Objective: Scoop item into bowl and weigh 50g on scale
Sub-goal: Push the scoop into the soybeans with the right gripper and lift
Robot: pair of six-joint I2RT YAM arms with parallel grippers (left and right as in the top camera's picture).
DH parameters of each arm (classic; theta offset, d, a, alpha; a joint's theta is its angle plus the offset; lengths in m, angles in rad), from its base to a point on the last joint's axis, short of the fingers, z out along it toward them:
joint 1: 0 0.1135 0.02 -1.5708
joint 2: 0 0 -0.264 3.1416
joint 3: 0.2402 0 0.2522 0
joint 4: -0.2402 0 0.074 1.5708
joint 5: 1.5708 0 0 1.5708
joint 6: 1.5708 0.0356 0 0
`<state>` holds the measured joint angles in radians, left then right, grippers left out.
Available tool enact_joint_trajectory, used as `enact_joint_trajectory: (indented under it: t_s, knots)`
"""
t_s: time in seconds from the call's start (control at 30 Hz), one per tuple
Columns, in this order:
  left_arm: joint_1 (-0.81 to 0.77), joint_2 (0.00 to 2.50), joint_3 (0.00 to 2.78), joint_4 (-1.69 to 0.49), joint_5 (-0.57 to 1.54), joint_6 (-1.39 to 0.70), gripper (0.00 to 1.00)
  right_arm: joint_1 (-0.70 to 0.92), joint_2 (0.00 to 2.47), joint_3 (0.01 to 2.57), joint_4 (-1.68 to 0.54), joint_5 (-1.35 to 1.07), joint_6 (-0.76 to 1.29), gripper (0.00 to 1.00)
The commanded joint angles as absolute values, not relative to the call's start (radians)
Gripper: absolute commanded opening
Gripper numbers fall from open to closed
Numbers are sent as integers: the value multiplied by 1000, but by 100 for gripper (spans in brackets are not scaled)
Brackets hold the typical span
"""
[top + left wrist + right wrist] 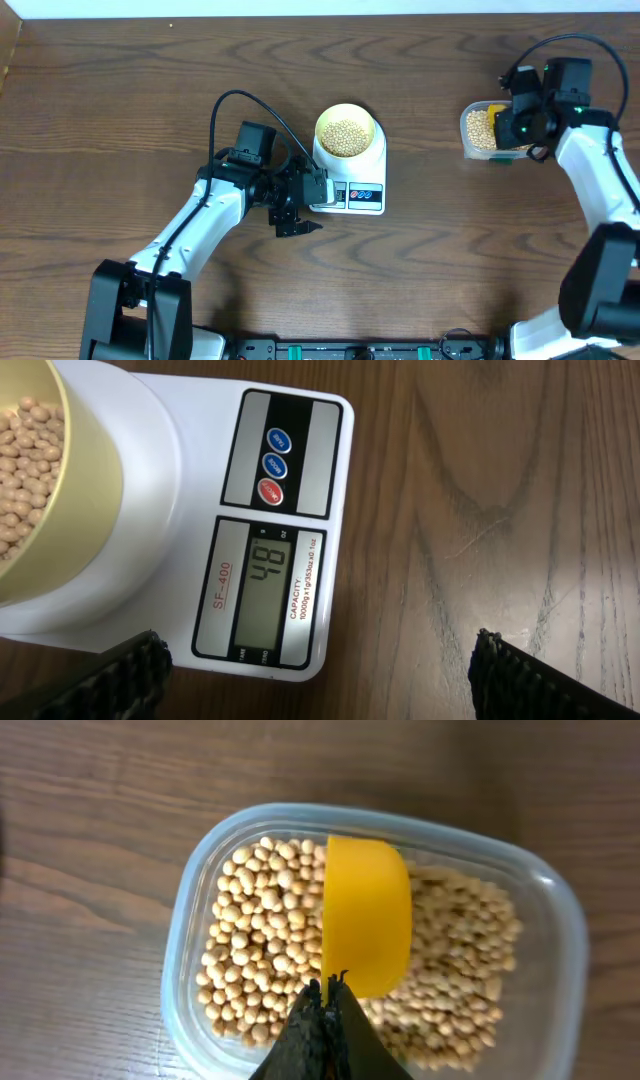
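Observation:
A pale yellow-green bowl holding tan beans stands on the white scale. Its display reads 48. My left gripper hovers open just in front of the scale's left corner, its fingertips spread wide with nothing between them. In the left wrist view the bowl sits at the far left of the scale. My right gripper is shut on a yellow scoop, holding it over the beans in a clear plastic tub.
The tub stands at the right of the brown wooden table, under my right arm. My left arm reaches in from the lower left. The table's far edge meets a white wall at the top.

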<state>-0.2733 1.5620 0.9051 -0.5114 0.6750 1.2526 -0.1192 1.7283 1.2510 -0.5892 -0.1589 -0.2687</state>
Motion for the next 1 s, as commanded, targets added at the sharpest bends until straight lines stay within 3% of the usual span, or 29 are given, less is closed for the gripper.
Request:
enact_joint_trajectory:
  t_s: [0.0,0.97]
  knots:
    - [-276,1565,893,-511,688,1241,98,-111,1771,1246,-584,-172,-261,1]
    - [-276,1565,893,-511,688,1241,98,-142,1524,1288,-682,-172,-231,2]
